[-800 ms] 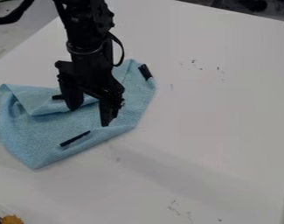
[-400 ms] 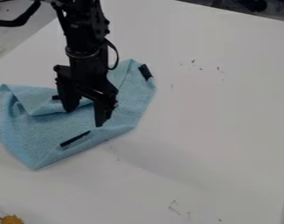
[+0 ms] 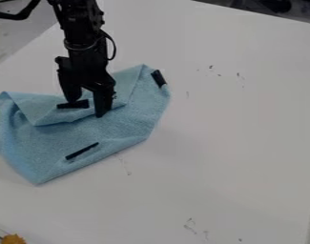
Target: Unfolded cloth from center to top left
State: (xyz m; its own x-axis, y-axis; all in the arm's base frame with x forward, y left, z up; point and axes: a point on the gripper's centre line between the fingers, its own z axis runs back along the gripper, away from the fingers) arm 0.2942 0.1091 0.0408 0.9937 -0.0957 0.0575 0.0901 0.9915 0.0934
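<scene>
The gripper (image 3: 86,108) hangs over the upper middle of the blue cloth, its two fingers apart on either side of a black strip (image 3: 73,104) on the cloth's folded flap. Lying at the left of the white table, the blue cloth (image 3: 61,136) has its upper edge folded over and its lower right edge turned in. More black strips are on it: one near the upper right corner (image 3: 158,78), one near the lower edge (image 3: 82,151), one at the far left. Whether the fingertips touch the cloth, I cannot tell.
The white table (image 3: 233,128) extends right and below the cloth. An orange-yellow object (image 3: 13,239) sits at the bottom left corner. The table's far edge runs along the top right, with dark items beyond it.
The gripper has moved left and up in the view, away from the cloth's lower right part, uncovering more of the flap's black strip. The cloth looks unmoved.
</scene>
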